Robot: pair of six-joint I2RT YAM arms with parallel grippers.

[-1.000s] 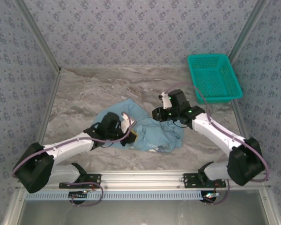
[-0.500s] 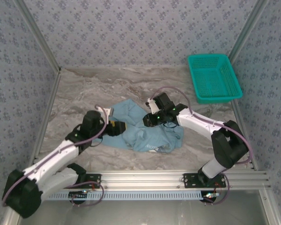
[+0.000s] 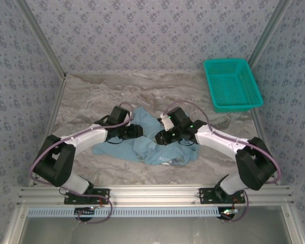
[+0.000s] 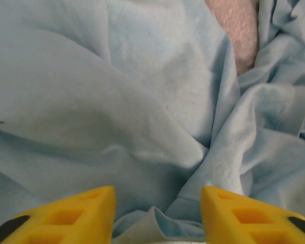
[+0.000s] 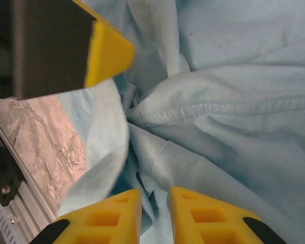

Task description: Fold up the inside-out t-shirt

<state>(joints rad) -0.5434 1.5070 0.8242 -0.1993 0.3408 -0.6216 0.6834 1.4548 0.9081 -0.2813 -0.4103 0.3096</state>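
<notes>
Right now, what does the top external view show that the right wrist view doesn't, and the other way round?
Top external gives the layout: the teal basket at the far right corner and the whole t-shirt crumpled mid-table. Right wrist gives close detail: a stitched seam and the right gripper's fingers apart over the cloth. Both share the light-blue cloth and the marbled table.
</notes>
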